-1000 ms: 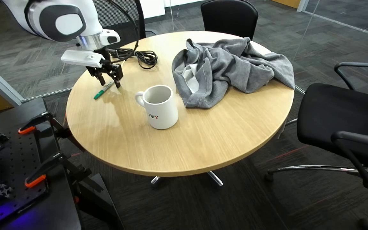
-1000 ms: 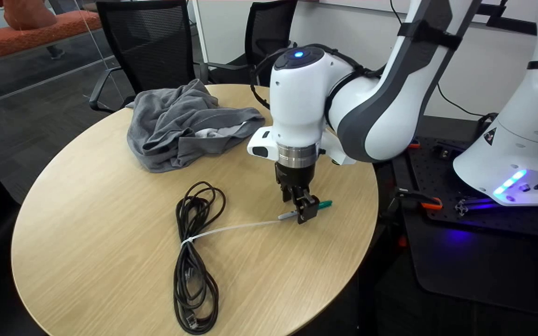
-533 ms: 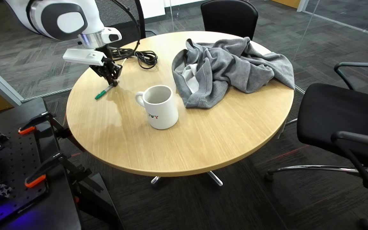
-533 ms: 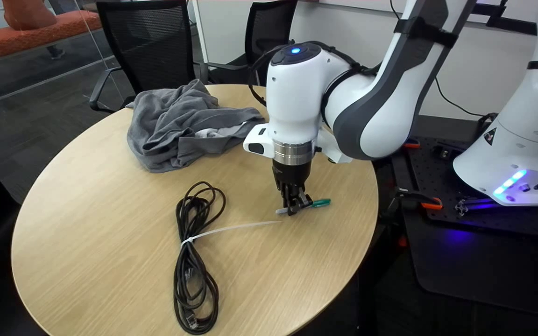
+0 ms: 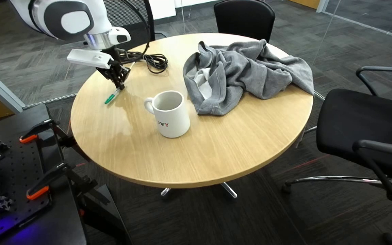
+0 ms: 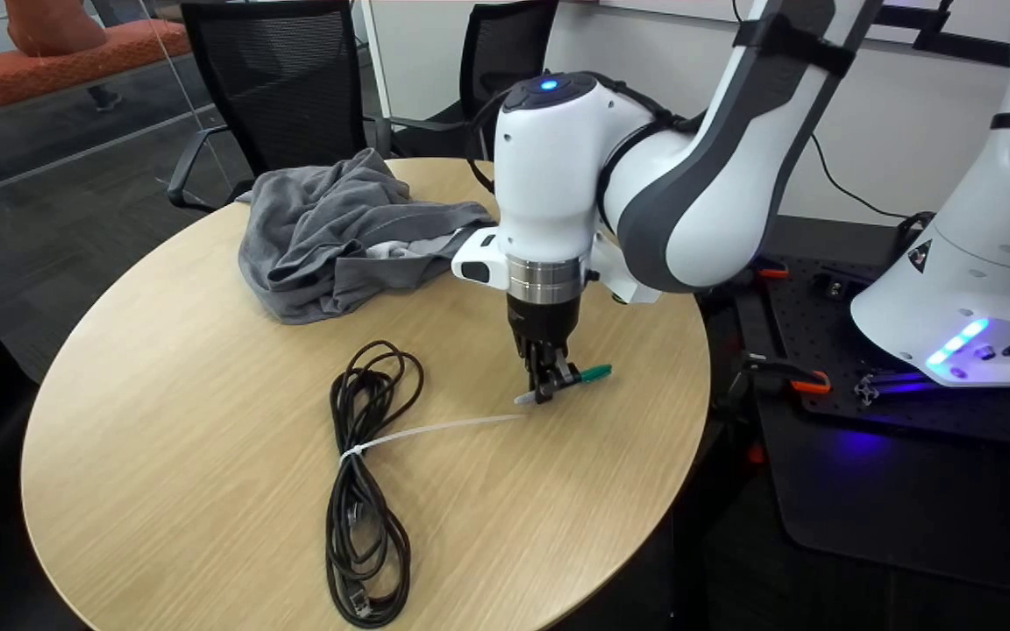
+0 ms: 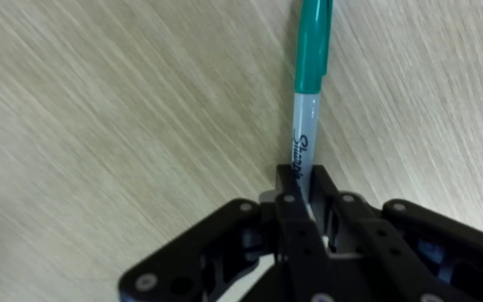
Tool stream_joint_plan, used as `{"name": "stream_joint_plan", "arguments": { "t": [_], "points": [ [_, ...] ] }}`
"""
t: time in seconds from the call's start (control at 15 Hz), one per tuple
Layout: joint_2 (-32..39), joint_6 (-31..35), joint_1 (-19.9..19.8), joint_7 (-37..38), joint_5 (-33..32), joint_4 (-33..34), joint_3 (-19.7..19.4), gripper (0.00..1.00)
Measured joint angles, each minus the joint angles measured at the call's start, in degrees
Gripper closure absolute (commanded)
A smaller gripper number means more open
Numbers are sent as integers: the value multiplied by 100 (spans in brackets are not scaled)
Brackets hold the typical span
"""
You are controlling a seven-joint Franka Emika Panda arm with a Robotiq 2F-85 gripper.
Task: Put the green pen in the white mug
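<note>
Tool [image 7: 301,180] pinches the green pen [image 7: 307,100] outside the upright white mug [image 5: 173,117].

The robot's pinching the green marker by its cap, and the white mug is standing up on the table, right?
Not the cap: the wrist view shows the gripper pinching the green Sharpie by its grey barrel. The white mug does stand upright on the table.

The green pen [image 7: 307,100], teal-green at the cap and pale grey along its lettered barrel, is pinched by that barrel in the gripper [image 7: 302,181], cap jutting beyond it, while the white mug [image 5: 174,117], lettered on its side, stands upright apart from the gripper, handle toward it.
</note>
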Motion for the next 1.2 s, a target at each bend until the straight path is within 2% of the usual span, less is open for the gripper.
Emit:
{"name": "stream_joint_plan", "arguments": {
  "t": [0.27,0.53,0.87,1.13,1.2],
  "points": [
    [-297,-306,-308,-1,169,78,120,97],
    [-800,-836,-399,4,229,168,64,97],
    [-1416,-1381,-391,351,237,295,-197,97],
    [-1814,-1554,-357,954,88,384,-551,97],
    [-1887,-1567,-356,1095,35,399,-620,87]
  ]
}}
